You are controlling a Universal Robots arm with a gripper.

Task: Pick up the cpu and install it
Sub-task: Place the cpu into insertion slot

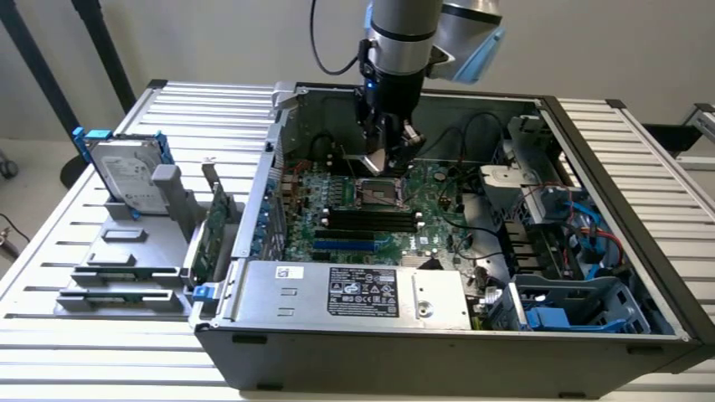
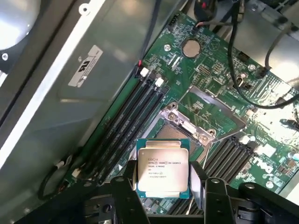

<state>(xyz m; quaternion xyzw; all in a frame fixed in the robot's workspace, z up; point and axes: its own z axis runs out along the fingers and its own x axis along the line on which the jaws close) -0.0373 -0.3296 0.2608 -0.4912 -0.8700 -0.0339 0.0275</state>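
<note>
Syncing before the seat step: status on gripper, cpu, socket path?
Status: gripper shut on cpu, chip off the board. Hovering by the open socket, not seated. Cables off to one side, none across the socket.

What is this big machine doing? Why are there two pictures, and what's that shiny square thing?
That is a robot arm with a gripper, a pinching hand of two fingers. One picture comes from a camera standing off the arm that sees the whole table. The other comes from a camera on the arm's wrist, looking past the fingers. On the slatted table lies an open computer case with a green motherboard inside. At the exterior view's left, a hard drive with blue rails stands in a grey rack. The gripper is pinching the cpu, the shiny square chip, and holds it over the open socket on the motherboard.
</note>
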